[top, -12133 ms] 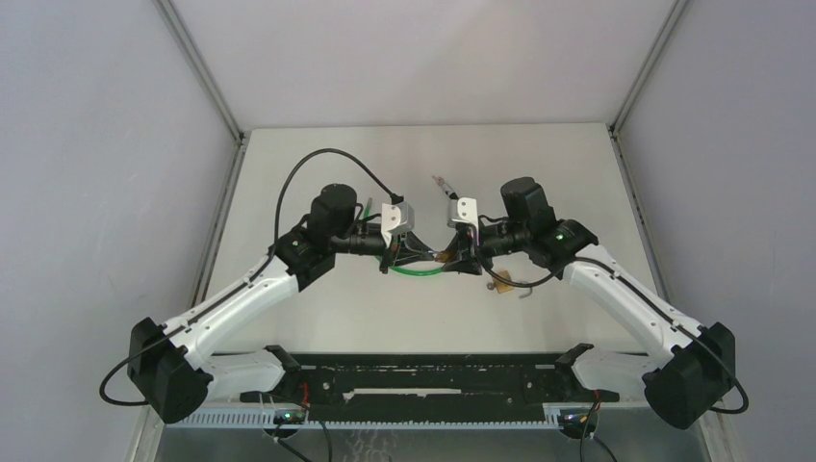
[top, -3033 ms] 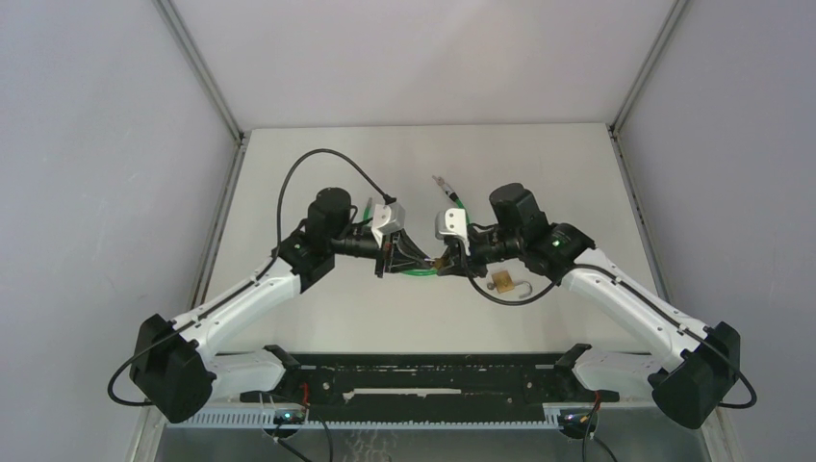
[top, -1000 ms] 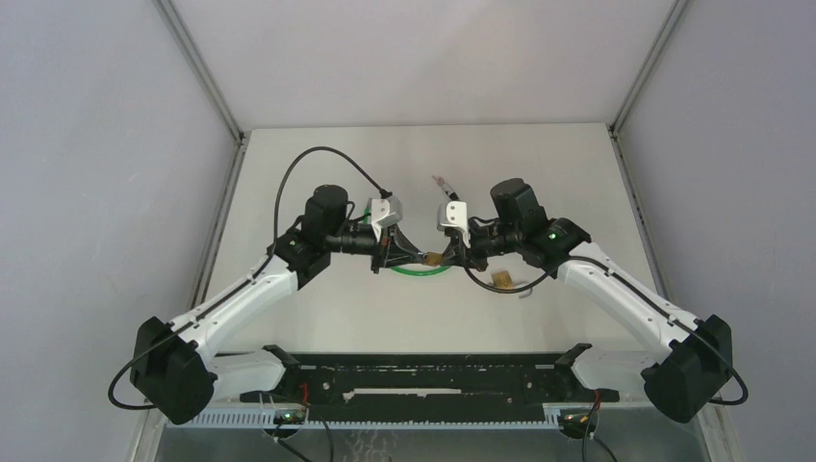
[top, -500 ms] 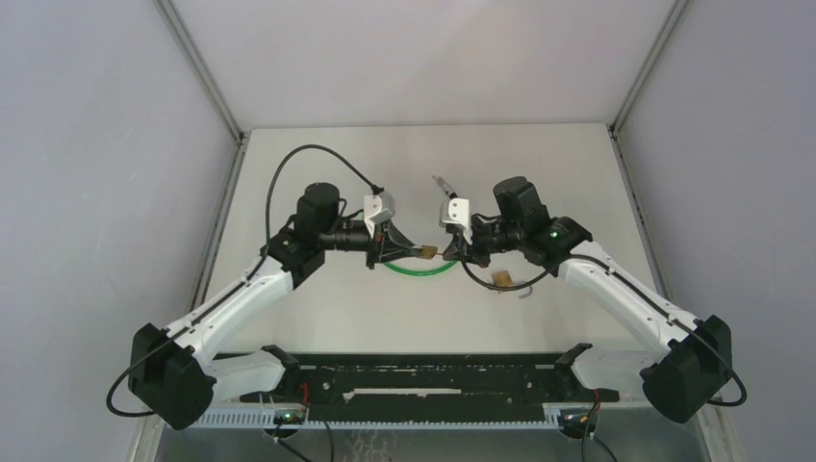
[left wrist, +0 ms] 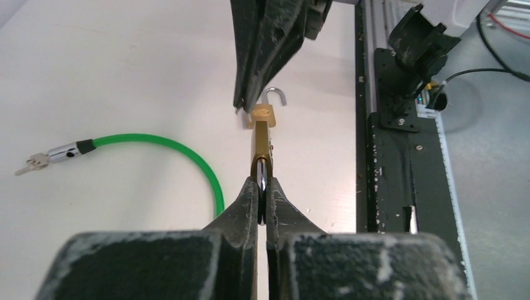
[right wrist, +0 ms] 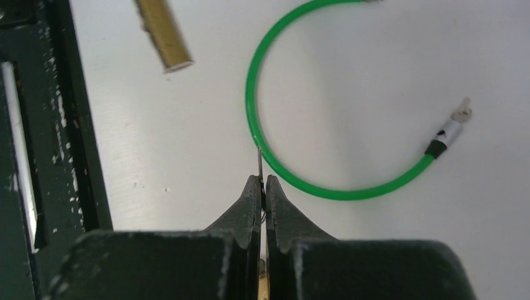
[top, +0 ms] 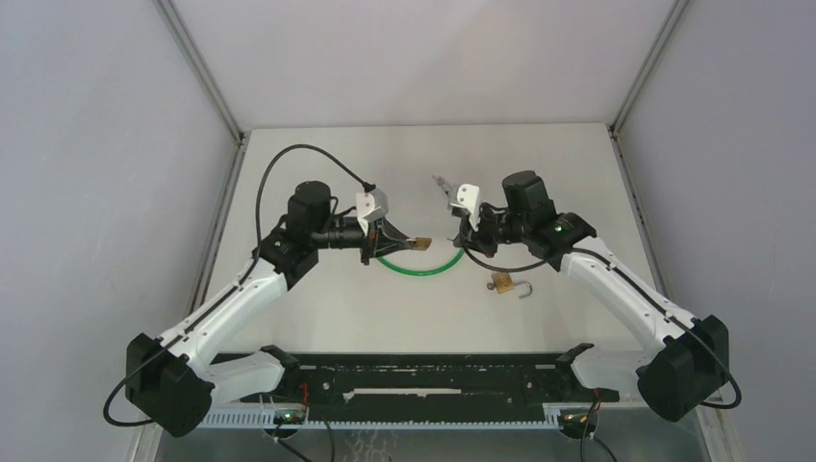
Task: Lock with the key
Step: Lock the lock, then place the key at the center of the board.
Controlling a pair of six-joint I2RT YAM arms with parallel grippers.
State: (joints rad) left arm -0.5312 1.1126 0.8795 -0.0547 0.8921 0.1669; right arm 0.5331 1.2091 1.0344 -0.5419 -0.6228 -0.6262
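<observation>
My left gripper (top: 400, 241) is shut on a brass padlock (top: 419, 243), which sticks out toward the right arm. In the left wrist view the padlock (left wrist: 261, 147) is edge-on, its silver end pinched at the gripper (left wrist: 262, 182). My right gripper (top: 460, 234) faces it across a small gap. It is shut on a key, whose thin blade (right wrist: 259, 159) pokes out past the gripper (right wrist: 262, 181). The padlock's brass end (right wrist: 165, 34) shows at the top left of the right wrist view, apart from the key.
A green cable loop (top: 419, 269) lies on the table below both grippers, with small keys (top: 441, 181) at its far end. A second brass padlock (top: 502, 283) with an open shackle lies near the right arm. The black rail (top: 423, 375) runs along the near edge.
Half a second ago the key and padlock met between the grippers. The arms have drawn apart: the left went left with the padlock, the right went right with the key.
</observation>
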